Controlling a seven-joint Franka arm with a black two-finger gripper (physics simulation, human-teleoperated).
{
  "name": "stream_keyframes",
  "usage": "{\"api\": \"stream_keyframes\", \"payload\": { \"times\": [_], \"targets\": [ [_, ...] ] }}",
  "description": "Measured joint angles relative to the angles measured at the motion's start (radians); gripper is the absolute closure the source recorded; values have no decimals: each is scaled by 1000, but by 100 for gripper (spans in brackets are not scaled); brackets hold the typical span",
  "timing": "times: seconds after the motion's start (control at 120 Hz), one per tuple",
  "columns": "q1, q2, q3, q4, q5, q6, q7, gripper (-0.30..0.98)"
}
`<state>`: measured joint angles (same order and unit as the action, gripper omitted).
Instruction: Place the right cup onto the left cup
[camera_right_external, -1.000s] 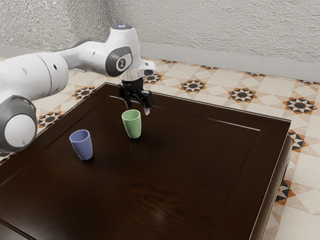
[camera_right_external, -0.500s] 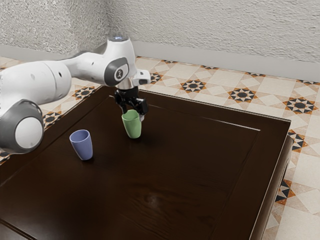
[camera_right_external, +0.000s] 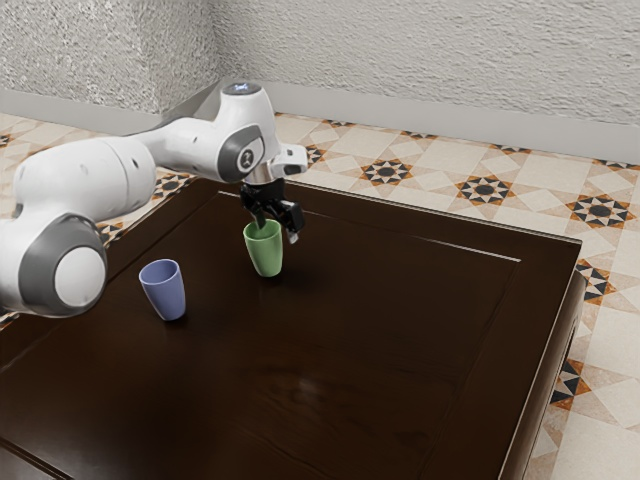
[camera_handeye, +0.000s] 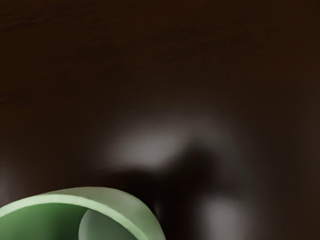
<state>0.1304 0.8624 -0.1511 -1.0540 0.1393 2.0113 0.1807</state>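
The black two-finger claw (camera_right_external: 277, 229) is open, pointing down at the mouth of the smooth green tapered cup (camera_right_external: 265, 256), its two fingers standing apart. One finger is at the cup's mouth, overlapping the opening in the exterior view; the other hangs outside the cup, toward the exterior view's right, with a gap between its pale tip (camera_right_external: 293, 237) and the cup's side. The near wall of the cup on that side lies between them, but the claw is not closed on it. Whether the finger at the mouth touches the rim (camera_handeye: 115, 200), I cannot tell.

The green cup stands upright on the dark brown, glossy wooden table (camera_right_external: 370, 330). In the wrist view its pale green rim curves around a deeper green inside, with a paler rounded patch within, and the dark tabletop beside it carries soft, blurred highlights and a dark shadow.

The blue-violet tapered cup (camera_right_external: 165, 291) stands upright and empty-handed of any contact, well apart from the claw and toward the exterior view's left of the green one. The white and grey robot arm (camera_right_external: 85, 180) reaches in from the exterior view's left. Beyond the table are a patterned tile floor (camera_right_external: 530, 178) and a rough, pale wall (camera_right_external: 430, 60).
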Motion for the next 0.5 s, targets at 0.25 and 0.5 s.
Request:
{"api": "stream_keyframes", "payload": {
  "times": [0.25, 0.5],
  "targets": [
    [5, 15, 5, -15, -13, 9, 18, 6],
    [8, 28, 7, -16, -20, 13, 30, 40]
  ]
}}
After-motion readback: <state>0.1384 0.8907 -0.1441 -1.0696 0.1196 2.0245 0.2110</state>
